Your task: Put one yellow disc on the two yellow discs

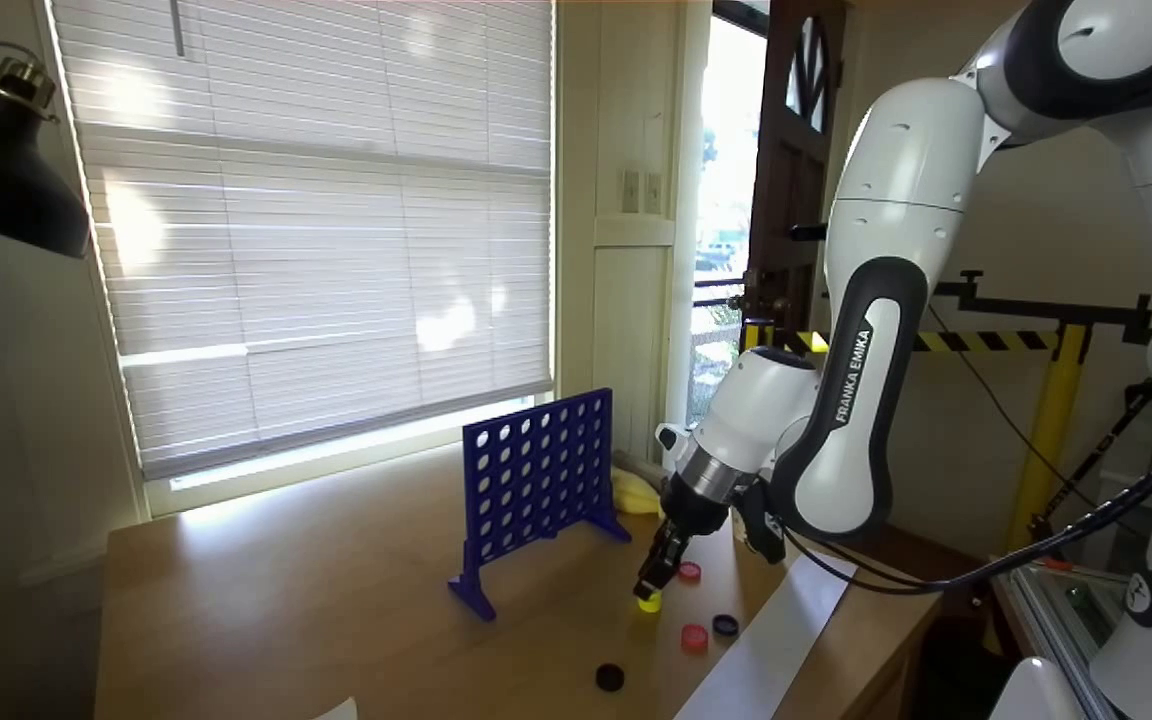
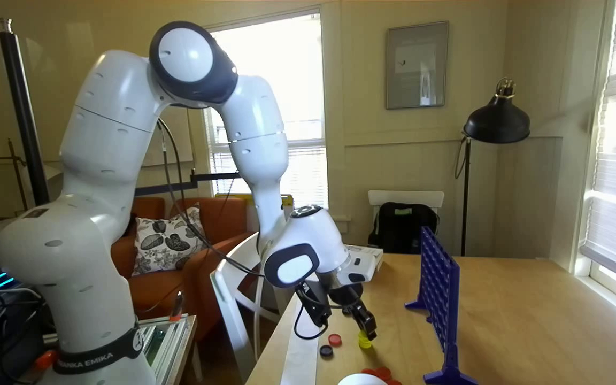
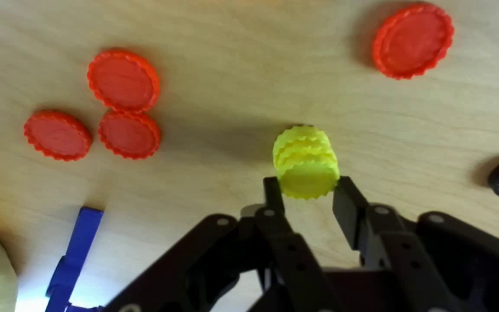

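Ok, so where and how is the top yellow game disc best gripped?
I'd grip the top yellow game disc by opposite sides of its notched rim, bringing the tool in from above: it's flat and round, and the other yellow discs beneath likely rule out coming from below. In the wrist view, the tool spans it that way.

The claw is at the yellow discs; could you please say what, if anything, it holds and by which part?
The claw appears to hold the top yellow disc by opposite sides of its rim.
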`<action>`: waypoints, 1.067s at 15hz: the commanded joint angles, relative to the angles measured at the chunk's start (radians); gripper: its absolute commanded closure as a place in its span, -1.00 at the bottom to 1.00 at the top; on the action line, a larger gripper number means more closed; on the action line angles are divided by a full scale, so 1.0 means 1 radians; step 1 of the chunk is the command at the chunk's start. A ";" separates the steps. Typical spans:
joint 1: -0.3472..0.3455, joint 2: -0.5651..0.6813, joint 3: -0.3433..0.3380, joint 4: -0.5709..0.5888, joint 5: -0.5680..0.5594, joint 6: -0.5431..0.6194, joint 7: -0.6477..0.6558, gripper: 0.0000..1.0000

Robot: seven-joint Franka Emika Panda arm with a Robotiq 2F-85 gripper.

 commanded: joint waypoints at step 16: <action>-0.018 0.033 0.014 0.022 -0.036 0.032 0.000 0.80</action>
